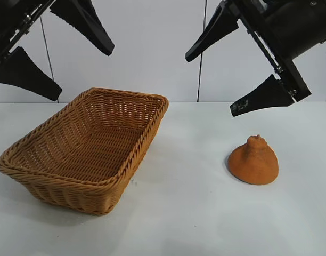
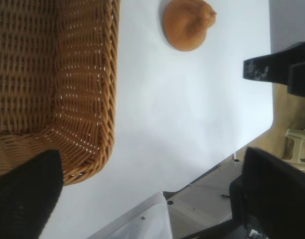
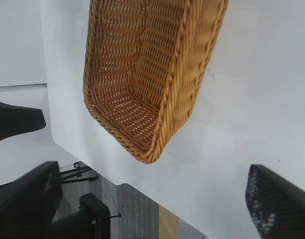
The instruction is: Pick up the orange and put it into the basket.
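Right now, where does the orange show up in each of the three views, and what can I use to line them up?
Exterior view: the orange sits on the table at right, apart from the basket, below the right hand.
Left wrist view: the orange is at the top edge, centre-right.
Right wrist view: not in the picture.
Shared landmark: the basket's braided rim, seen in all three.

Bright, even light fills the room. The flat white table (image 1: pixel 195 213) shines pale and shows no hard glare. The big tan woven wicker basket (image 1: pixel 88 154) drops only a soft grey shadow near the table's left edge – faint, with fuzzy edges. The bumpy dull-orange dome-shaped lump (image 1: pixel 253 162) looks sharp. In the wrist views the near black gripper fingers (image 2: pixel 23 199) look blurry.
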